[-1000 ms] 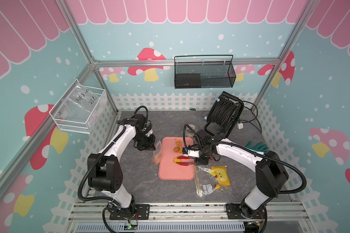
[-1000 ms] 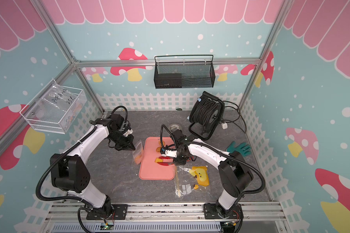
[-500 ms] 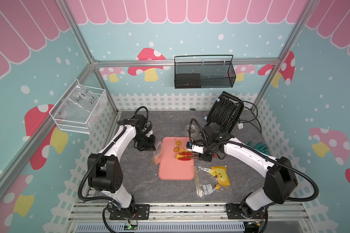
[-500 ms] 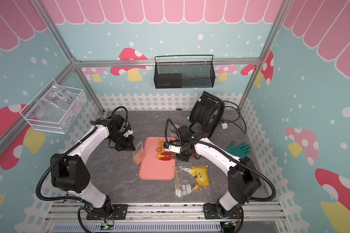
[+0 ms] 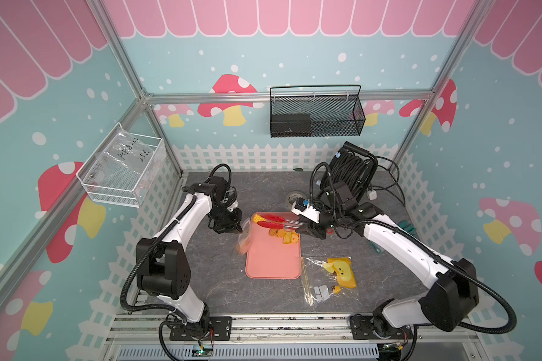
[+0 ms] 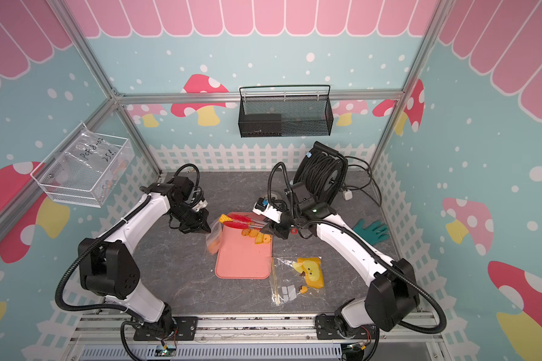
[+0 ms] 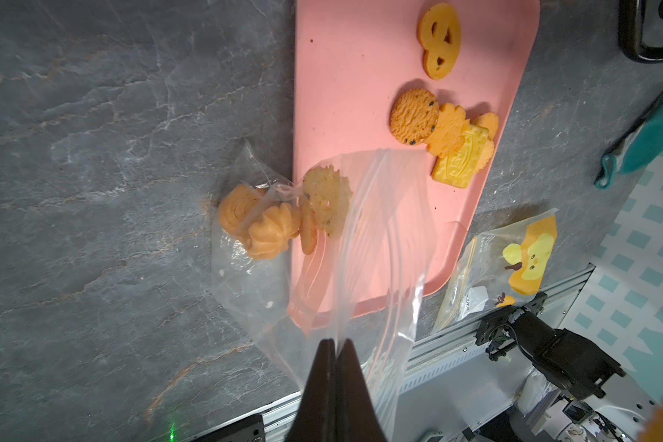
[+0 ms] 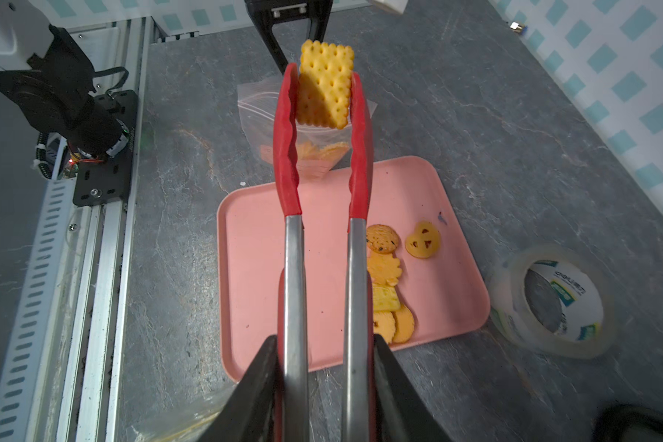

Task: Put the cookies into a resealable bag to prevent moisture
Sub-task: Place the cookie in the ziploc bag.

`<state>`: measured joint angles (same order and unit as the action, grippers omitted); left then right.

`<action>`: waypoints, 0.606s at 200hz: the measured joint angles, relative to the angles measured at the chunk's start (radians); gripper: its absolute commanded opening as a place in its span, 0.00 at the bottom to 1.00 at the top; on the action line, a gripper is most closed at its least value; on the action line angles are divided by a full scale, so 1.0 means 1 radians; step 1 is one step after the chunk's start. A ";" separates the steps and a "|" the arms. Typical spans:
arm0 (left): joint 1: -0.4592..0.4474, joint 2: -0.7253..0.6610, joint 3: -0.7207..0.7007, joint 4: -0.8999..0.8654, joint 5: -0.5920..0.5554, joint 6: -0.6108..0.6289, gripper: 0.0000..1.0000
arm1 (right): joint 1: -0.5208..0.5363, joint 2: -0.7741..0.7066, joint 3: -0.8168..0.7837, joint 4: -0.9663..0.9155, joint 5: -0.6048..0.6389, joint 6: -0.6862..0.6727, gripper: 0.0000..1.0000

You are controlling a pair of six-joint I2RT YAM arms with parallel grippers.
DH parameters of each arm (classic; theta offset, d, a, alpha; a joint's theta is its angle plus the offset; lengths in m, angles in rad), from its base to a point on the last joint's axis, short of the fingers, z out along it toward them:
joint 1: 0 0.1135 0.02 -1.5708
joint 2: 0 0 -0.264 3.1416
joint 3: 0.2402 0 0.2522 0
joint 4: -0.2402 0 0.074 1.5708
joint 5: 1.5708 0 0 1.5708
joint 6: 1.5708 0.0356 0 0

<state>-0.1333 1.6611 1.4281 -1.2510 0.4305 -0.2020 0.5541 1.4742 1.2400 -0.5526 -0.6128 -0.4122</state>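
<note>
Our left gripper [image 7: 335, 344] is pinched tight on the clear, crinkly bag [image 7: 379, 214], with swirly cookies [image 7: 261, 225] bunched inside just past its tips. Our right gripper [image 8: 324, 340] is half closed around steel tongs [image 8: 294, 268] whose red rubbery ends clamp a square dimpled cracker [image 8: 324, 86] out front, near the bag. More cookies sit below on the smooth pink tray [image 8: 253, 237].

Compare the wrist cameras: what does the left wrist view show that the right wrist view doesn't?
Left wrist only: the left gripper shut on the edge of the resealable bag, and a teal glove. Right wrist only: the right gripper squeezing red tongs that hold a square cracker, plus a tape roll. Both: the pink tray with loose cookies, and the bag.
</note>
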 measured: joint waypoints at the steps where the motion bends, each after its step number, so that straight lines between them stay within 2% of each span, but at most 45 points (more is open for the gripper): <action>1: 0.000 0.000 0.000 0.000 0.000 0.000 0.00 | 0.001 0.003 0.001 0.000 -0.002 0.000 0.37; 77: 0.003 0.000 0.015 -0.020 0.000 -0.011 0.00 | 0.034 0.199 0.133 0.047 -0.079 -0.002 0.39; 98: 0.008 0.000 0.015 -0.024 0.000 -0.011 0.00 | 0.040 0.234 0.148 0.047 -0.085 -0.007 0.42; 121: 0.012 0.000 0.015 -0.029 0.000 -0.011 0.00 | 0.045 0.262 0.159 0.044 -0.094 -0.017 0.51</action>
<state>-0.1215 1.6608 1.4433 -1.2804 0.4305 -0.2131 0.5991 1.7367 1.3987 -0.5083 -0.7071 -0.4290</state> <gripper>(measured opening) 0.050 0.467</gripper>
